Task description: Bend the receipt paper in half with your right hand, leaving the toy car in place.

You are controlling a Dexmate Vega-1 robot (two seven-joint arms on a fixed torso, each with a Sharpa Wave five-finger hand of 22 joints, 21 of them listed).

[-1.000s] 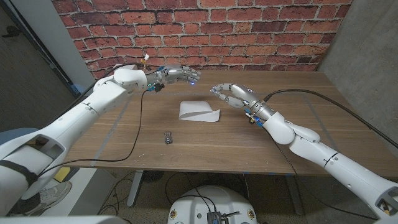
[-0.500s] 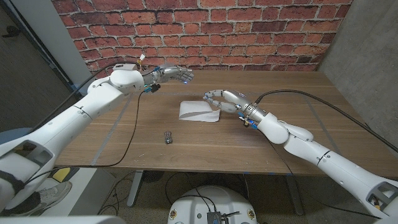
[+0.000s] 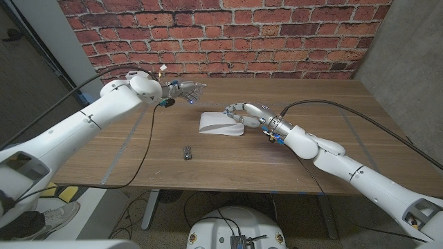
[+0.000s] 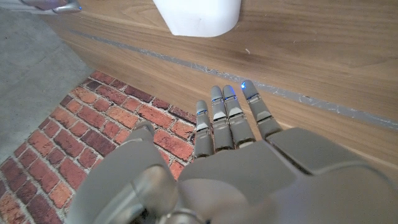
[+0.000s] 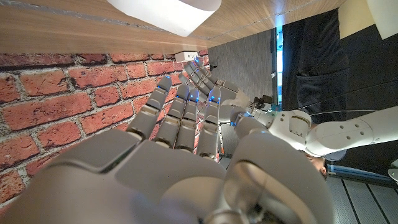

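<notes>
Wall: a red brick wall [image 3: 228, 34] runs behind the far edge of the table.
Table: a wooden table [image 3: 332, 111] with a warm brown top, seen from above in the head view.
Left arm: a white arm [image 3: 76, 131] reaches in from the near left corner toward the far left part of the table, with a black cable [image 3: 147, 149] hanging from it and trailing over the tabletop.
Right arm: a white arm [image 3: 346, 166] reaches in from the near right corner toward the middle of the table.
Right hand: the right hand [image 3: 242, 113] is held well above the table, fingers clear of the receipt paper. It is not gripping the paper. In the right wrist view the fingers [image 5: 180, 118] are stretched out side by side.
Left hand: the left hand [image 3: 185, 90] is held above the table, to the far left of the paper and apart from it, holding nothing. In the left wrist view its fingers [image 4: 227, 121] are straight and close together.
Receipt paper: a white receipt paper [image 3: 220, 124] lies near the middle of the table, curled or partly folded over itself.
Toy car: a small dark toy car [image 3: 187, 151] sits on the table nearer the robot than the paper, slightly to its left and well apart from it.
</notes>
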